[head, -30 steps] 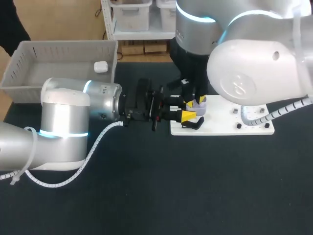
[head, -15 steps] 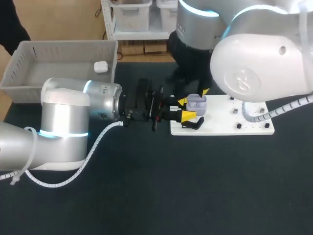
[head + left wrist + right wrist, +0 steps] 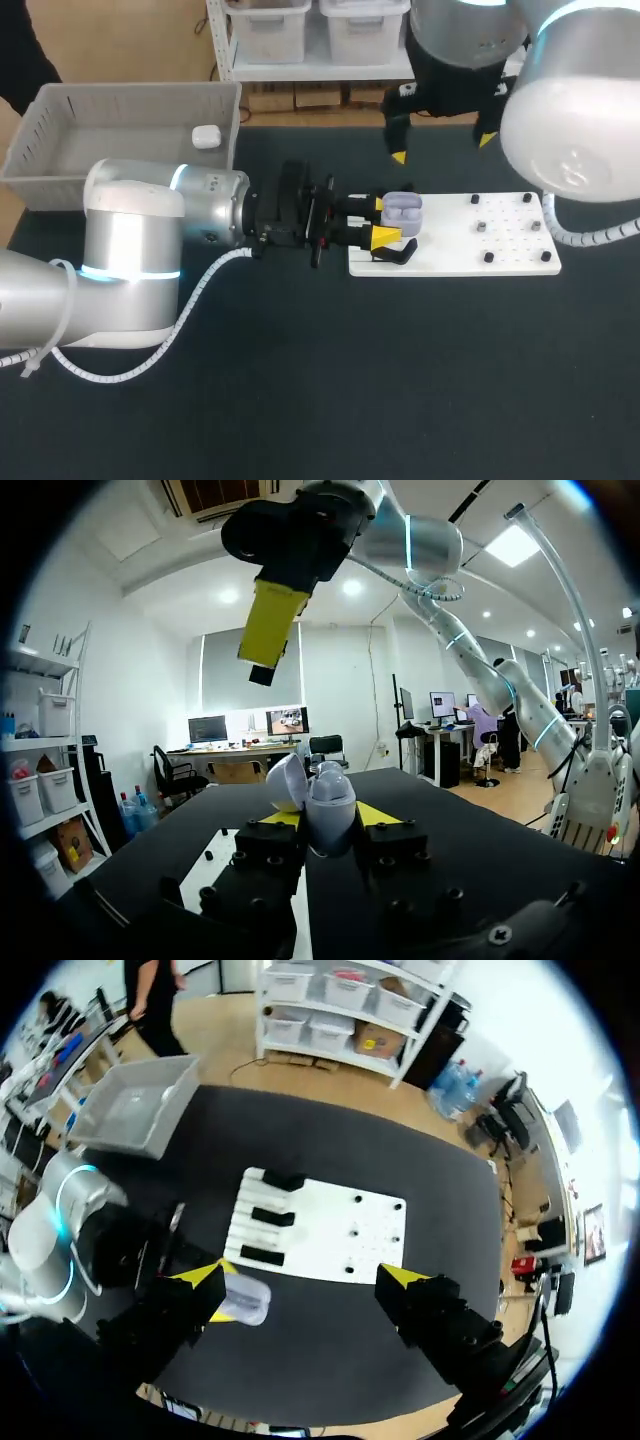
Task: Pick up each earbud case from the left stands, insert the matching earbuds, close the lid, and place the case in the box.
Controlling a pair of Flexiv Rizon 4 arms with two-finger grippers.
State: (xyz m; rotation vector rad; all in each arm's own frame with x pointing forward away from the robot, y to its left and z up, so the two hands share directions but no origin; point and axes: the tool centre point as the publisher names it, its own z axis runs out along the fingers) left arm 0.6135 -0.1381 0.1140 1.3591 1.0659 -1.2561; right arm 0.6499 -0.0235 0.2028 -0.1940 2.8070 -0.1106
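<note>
Head view: the lavender earbud case (image 3: 403, 210), lid open, sits just right of the frame's centre. It is clamped between the yellow tips of the left gripper (image 3: 383, 221), over the left end of the white stand board (image 3: 510, 245). The left wrist view shows both fingers pressing the case's sides, with the lid tipped back. The right gripper (image 3: 442, 148) hangs in the upper right of the frame, beyond the board, its fingers spread wide and holding nothing. In the upper left, a grey box (image 3: 60, 120) holds one white earbud case (image 3: 206, 136).
</note>
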